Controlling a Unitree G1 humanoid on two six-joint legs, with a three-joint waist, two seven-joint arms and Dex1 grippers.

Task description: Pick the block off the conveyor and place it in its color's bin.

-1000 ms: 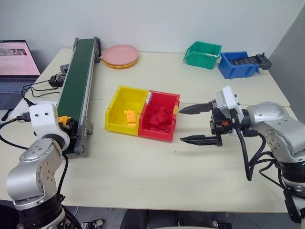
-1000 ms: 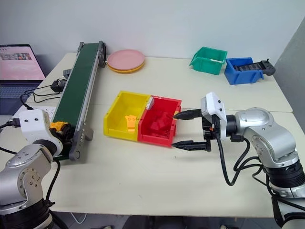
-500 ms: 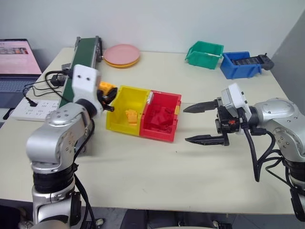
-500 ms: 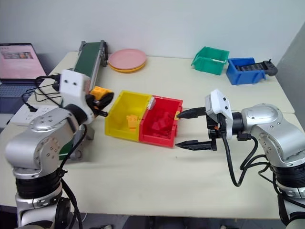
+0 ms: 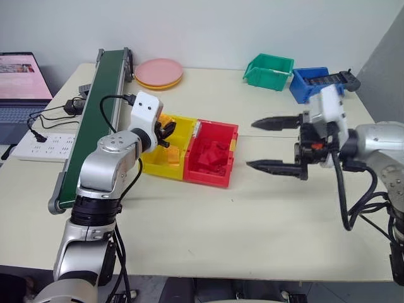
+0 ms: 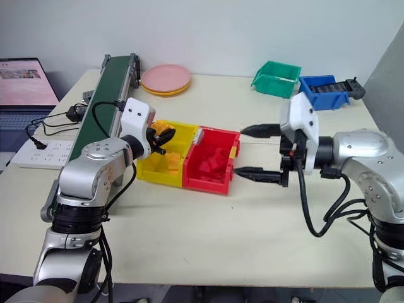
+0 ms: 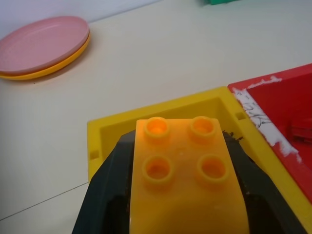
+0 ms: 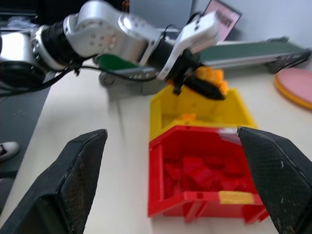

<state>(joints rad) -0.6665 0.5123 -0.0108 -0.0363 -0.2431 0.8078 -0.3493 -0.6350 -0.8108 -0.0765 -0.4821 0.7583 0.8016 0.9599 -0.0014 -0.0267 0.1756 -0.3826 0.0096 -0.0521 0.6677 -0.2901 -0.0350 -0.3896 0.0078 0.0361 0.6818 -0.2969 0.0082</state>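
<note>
Bench [image 5: 208, 227]: I see a pale flat top carrying everything; nothing blocks the short way into the yellow bin.
Conveyor [image 5: 95, 120]: The long green belt runs along my left side; from how things lie, the pick-off step is done.
Bins: The yellow bin [image 7: 161, 109] sits joined to the red bin [image 5: 211, 154], which holds dark red pieces. A yellow-orange piece already lies inside the yellow one.
Right tool [image 5: 278, 144]: Its fingers stand wide apart, holding nothing, hanging above the bench just beside the red bin.
Left tool [image 6: 161, 140]: It is clamped on the block, one dark finger on each flat side wall, poised over the far-left part of the yellow bin.
Block [image 7: 187, 180]: A small yellow-orange studded brick, held studs-up between my left tool's fingers, above the bin's rim and not yet inside.
Handling, my judgement: I take it to be light, rigid moulded plastic, hard to damage. The smooth glossy walls could slip against the pads if I squeeze unevenly, so the opposite flat sides, low and centred, are the right place to hold. The studs offer a poor hold.
Release, my judgement: Being light, it may bounce on the hard bin floor, so I would let go low.
</note>
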